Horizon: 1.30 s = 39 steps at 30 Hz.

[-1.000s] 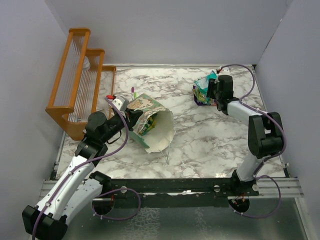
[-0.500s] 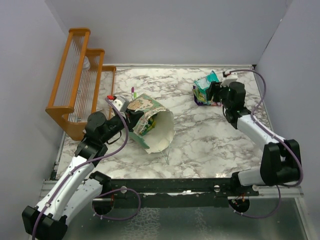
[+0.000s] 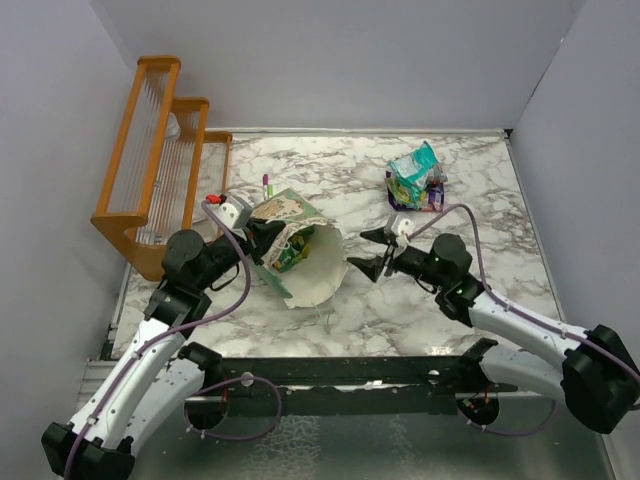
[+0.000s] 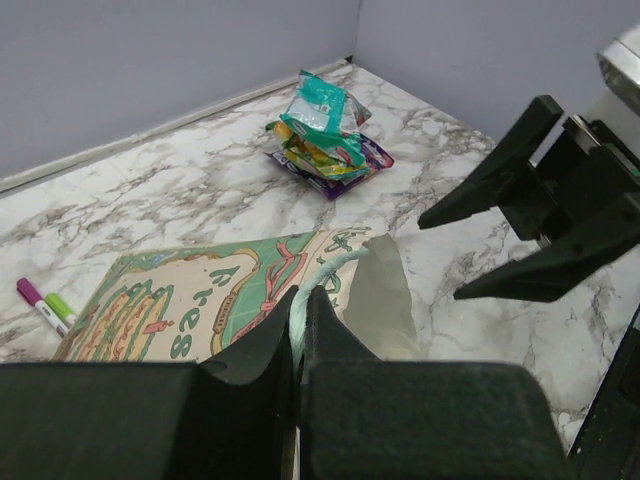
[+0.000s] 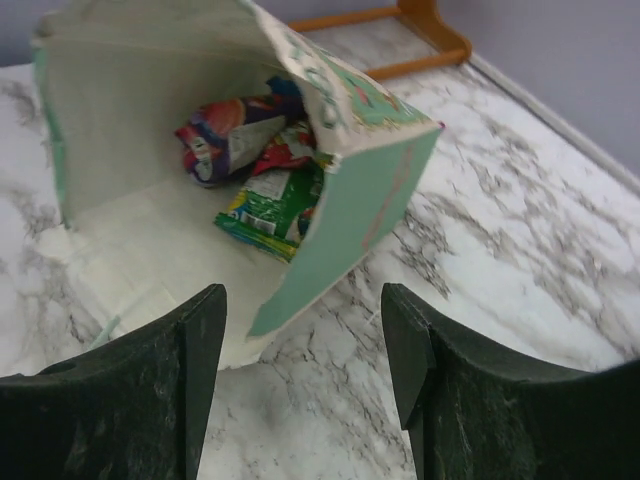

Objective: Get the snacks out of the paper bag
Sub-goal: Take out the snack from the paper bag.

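Swinging back from the far-right corner, my right gripper point(image 3: 372, 252) now hovers just in front of the paper bag point(image 3: 315, 265), which lies on its side with its mouth turned toward that hand. Those fingers have spread and carry nothing, so the packet I took over there has been let go and this is the return trip for another.

My left gripper point(image 3: 262, 235) has not shifted. It is clamped shut on the bag's cord handle, holding the mouth up and open.

Through the right wrist view I look straight inside. A green packet point(image 5: 268, 205) lies nearest the opening, with a red and purple one point(image 5: 225, 135) behind it against the cream wall. I'd judge at least two or three snacks remain, so the job is partly done. The green one looks like the easiest next reach, though its foil may slide.

Farther off, the pile of removed snacks point(image 3: 415, 180) rests on the marble table point(image 3: 480, 220), well apart from the bag. Two markers point(image 3: 266, 186) lie behind the bag, and the orange rack point(image 3: 150, 160) stands at far left.
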{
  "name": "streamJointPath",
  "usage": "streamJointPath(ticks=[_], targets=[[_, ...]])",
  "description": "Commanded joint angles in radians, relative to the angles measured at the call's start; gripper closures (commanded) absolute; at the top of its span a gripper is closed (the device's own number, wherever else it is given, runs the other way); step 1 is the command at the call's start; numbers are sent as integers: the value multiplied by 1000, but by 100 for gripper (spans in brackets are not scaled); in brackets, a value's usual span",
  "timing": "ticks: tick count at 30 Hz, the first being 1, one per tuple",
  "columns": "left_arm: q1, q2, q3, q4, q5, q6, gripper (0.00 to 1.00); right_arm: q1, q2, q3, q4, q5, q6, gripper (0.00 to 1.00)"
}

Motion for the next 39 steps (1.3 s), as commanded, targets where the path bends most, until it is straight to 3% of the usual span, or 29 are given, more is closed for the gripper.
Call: streamJointPath(ticks=[1,8,13,15,27,34,39], targets=[[10,-13,-13,50,7,14,100,92,-43,-36,122,-86,-238,37],[13,-7,-13,49,32,14,100,276,55,0,141,-5,-465,38],[12,-1,-12,56,53,6,100,369,229,81,160,89,-685,38],[12,2,-11,57,61,2,100,385,316,103,239,127,-743,37],[13,-7,-11,55,75,-15,100,390,834,373,627,544,-789,31],[12,-9,-10,59,91,-20,100,377,975,464,681,607,-830,26],[13,-12,-9,60,97,-22,100,345,1001,491,647,568,-774,23]])
